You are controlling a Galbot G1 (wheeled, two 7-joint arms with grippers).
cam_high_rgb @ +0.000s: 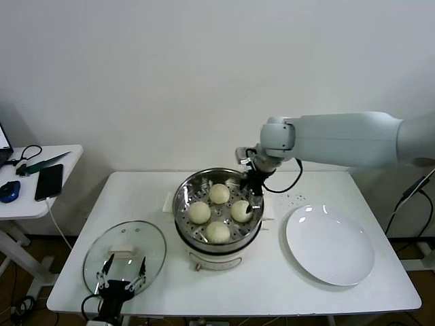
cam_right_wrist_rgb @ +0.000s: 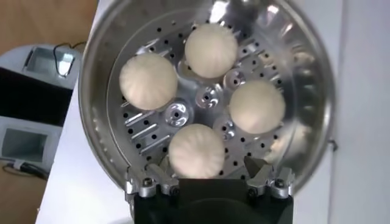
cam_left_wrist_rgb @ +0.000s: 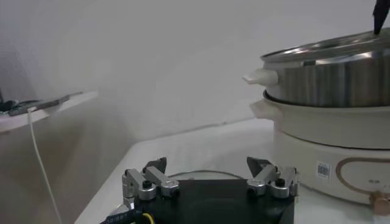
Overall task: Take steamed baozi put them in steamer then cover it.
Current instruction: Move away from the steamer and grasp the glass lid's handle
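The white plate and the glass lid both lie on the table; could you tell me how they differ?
The white plate is opaque and bare, to the right of the steamer; the glass lid is clear, metal-rimmed, with a white handle, to its left. The left gripper hovers open at the lid; nothing is near the plate. Both are round and lie flat.

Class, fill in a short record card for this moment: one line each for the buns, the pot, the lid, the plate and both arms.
baozi: four baozi on the perforated tray
steamer: steamer uncovered, mid-table
cover: cover flat on the table, to the robot's left of the steamer
plate: plate empty, on the steamer's other side
right end effector: right end effector open above one bun, holding nothing
left end effector: left end effector open, low beside the cover
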